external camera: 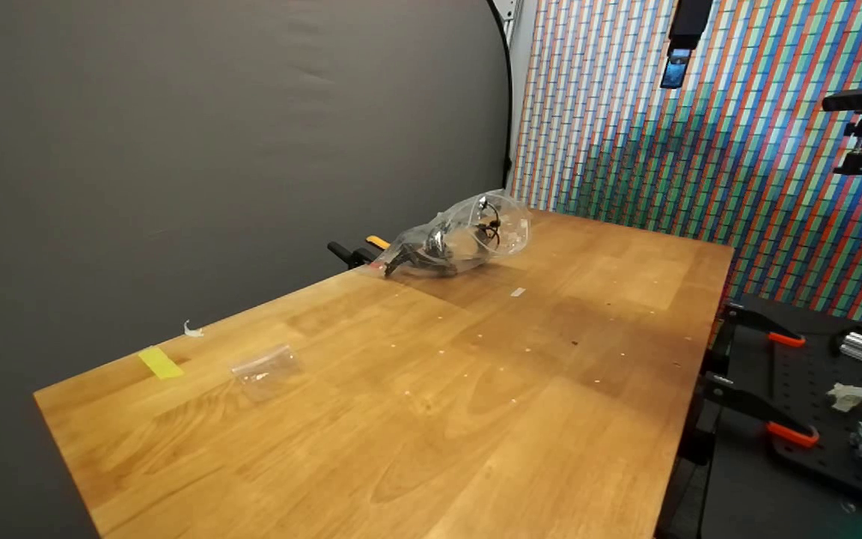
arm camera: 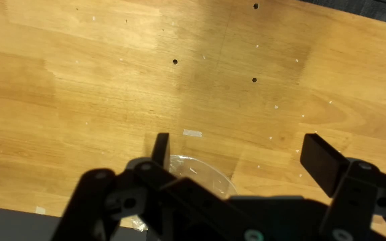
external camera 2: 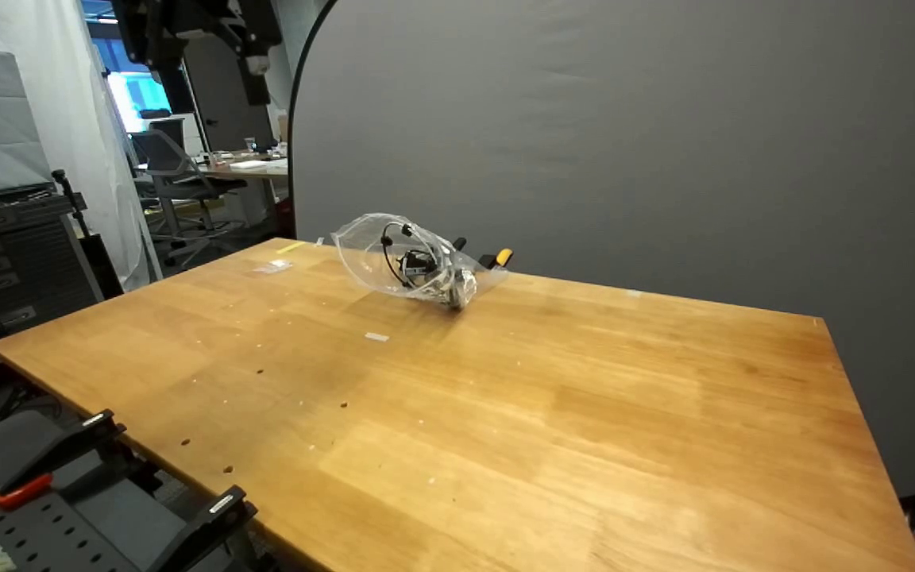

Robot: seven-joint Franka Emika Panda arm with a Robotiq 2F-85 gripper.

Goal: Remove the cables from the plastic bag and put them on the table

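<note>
A clear plastic bag [external camera: 518, 224] lies on its side near the edge of the wooden table [external camera: 416, 442] by the grey backdrop. It also shows in an exterior view [external camera 2: 358, 248], with its wide end standing up. Black cables [external camera: 492, 233] and silvery wrapped pieces are inside the bag; they also show in an exterior view [external camera 2: 418, 264]. My gripper [external camera 2: 217, 87] hangs high above the table, apart from the bag. In the wrist view my gripper [arm camera: 238, 150] is open with nothing between its fingers. The bag's rim [arm camera: 209, 174] shows below the left finger; the cables are hidden there.
A small flat zip bag [external camera: 266, 367] and yellow tape [external camera: 161, 362] lie on the table. A white tape piece [external camera: 518, 292] lies near the bag. A clamp with a yellow handle [external camera 2: 503, 257] stands behind the bag. Orange-tipped clamps [external camera: 786, 340] hold the opposite edge.
</note>
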